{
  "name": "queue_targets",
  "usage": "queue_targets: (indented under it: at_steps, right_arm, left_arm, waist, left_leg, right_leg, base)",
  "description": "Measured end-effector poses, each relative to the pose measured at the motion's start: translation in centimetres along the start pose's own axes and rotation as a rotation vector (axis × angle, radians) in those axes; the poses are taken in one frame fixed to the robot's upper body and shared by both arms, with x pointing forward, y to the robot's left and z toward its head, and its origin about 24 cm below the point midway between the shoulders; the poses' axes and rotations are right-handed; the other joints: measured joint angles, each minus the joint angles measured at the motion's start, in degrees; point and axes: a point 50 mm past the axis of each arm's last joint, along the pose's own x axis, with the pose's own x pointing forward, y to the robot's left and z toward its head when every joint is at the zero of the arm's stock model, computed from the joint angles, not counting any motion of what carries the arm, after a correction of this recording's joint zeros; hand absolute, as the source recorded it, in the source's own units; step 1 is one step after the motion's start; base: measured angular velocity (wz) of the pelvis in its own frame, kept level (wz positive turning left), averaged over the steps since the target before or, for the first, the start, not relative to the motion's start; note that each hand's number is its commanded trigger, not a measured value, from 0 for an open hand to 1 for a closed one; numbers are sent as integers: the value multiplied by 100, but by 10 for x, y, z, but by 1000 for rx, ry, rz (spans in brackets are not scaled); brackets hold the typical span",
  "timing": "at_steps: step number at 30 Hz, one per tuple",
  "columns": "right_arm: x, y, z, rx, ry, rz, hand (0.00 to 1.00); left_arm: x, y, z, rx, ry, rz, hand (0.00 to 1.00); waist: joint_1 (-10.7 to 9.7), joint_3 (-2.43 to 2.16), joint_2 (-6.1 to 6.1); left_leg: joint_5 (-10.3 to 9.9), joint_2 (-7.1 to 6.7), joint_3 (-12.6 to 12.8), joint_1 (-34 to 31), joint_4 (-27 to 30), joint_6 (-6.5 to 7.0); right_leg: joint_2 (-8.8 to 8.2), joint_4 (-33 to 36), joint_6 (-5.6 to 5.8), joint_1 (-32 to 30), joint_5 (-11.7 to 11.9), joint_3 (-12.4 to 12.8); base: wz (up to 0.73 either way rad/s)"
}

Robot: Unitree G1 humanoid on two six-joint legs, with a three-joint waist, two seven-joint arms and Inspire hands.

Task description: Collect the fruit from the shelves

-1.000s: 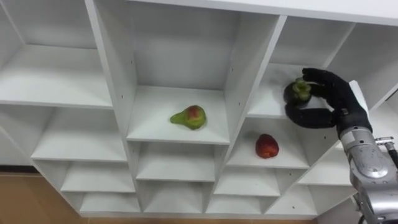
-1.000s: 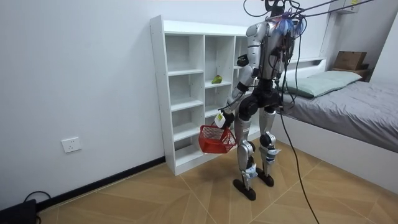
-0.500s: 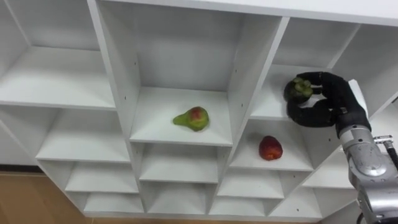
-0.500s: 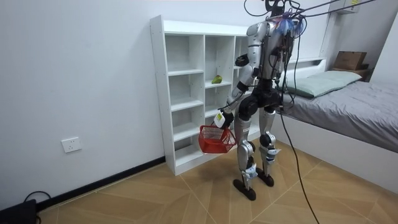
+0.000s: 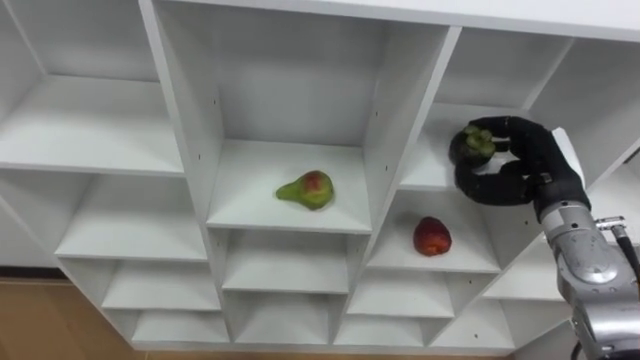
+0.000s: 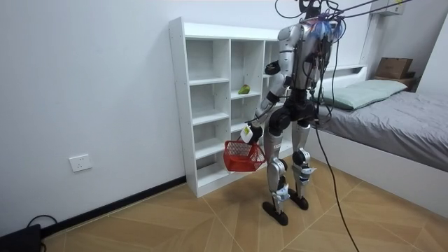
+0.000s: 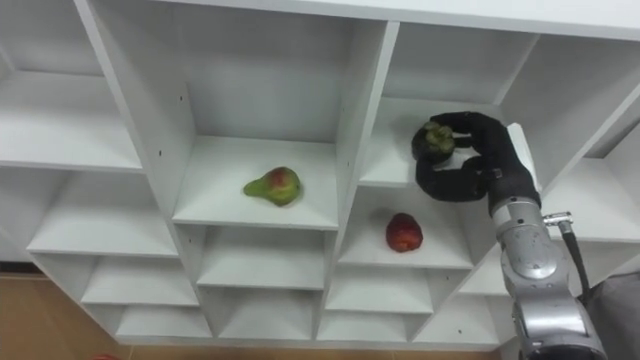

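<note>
At the front edge of the upper right shelf compartment, my right hand (image 5: 525, 172) is shut on a dark round fruit with a green cap (image 5: 473, 146), its fingers curled over the top and the thumb underneath. A green-and-red pear (image 5: 306, 188) lies in the middle compartment. One shelf below the hand rests a red fruit (image 5: 431, 236). In the room view I stand facing the white closet (image 6: 203, 105). My left hand (image 6: 249, 133) hangs low at my side, holding a red basket (image 6: 243, 155) by its handle.
White upright dividers (image 5: 385, 130) separate the compartments, and the other shelves around hold nothing. A bed (image 6: 392, 119) stands to my right at the room view's right. Wooden floor (image 6: 210, 224) lies open at the room view's left.
My right hand has curled tighter round the dark fruit and drawn it slightly left. The pear, red fruit and basket have stayed put.
</note>
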Motion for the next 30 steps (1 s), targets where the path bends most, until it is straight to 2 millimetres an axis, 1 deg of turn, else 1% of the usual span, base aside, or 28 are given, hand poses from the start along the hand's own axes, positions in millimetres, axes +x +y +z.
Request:
queue_targets:
  at_steps: [3,8,12,15,16,18,24,26,29,30]
  right_arm:
    - [-7,5,4,7,-27,21,100]
    - [-14,10,10,17,-68,63,100]
    - [-27,20,14,18,-101,115,100]
    - [-33,26,18,27,-120,149,100]
    - [-35,27,20,20,-129,164,100]
    - [-39,30,23,16,-140,188,100]
    - [-50,33,26,10,-154,241,100]
    - [-53,34,26,10,-153,258,100]
    - [-60,48,17,2,-97,351,100]
    - [-64,55,13,-7,-72,392,100]
  left_arm:
    - [0,0,3,-13,-12,1,100]
    - [0,0,3,-39,-18,2,100]
    - [0,-1,5,-39,-30,-2,100]
    - [1,-2,6,-39,-32,-4,100]
    - [1,-2,6,-39,-33,-3,100]
    - [1,-2,5,-40,-31,-4,100]
    - [0,-5,2,-46,-19,-9,100]
    - [0,-6,3,-48,-20,-9,100]
    - [2,-10,8,-62,-33,-10,100]
    - [3,-10,11,-58,-42,-13,100]
  waist:
    - [-16,-8,9]
    - [-121,-23,41]
    - [-144,-46,92]
    - [-149,-43,127]
    - [-145,-40,133]
    - [-159,-32,147]
    - [-162,-43,165]
    - [-163,-44,165]
    - [-145,-42,163]
    - [-132,-40,165]
  left_leg:
    - [0,0,0,-68,10,0]
    - [0,0,2,-86,18,-1]
    - [0,4,32,-77,-4,0]
    - [1,5,93,-80,-10,0]
    - [1,14,150,-85,-15,0]
    - [-1,15,160,-124,-21,3]
    - [0,18,222,-186,-40,4]
    - [0,24,234,-191,-45,4]
    - [0,30,281,-204,-8,4]
    - [1,28,292,-205,-5,5]
  right_leg:
    - [1,0,0,-60,0,0]
    - [2,-1,-1,-97,1,2]
    - [6,-2,-1,-120,1,33]
    - [6,7,-1,-145,2,99]
    - [13,41,-1,-195,1,157]
    - [10,92,-1,-243,1,159]
    - [13,108,-3,-340,3,217]
    - [18,119,-3,-363,3,235]
    - [20,182,-3,-436,3,293]
    - [17,183,-3,-441,3,307]
  base:
    - [0]
    - [0]
    - [-3]
    - [-12]
    - [-16]
    - [-9]
    - [-4]
    - [-6]
    - [-8]
    - [-5]
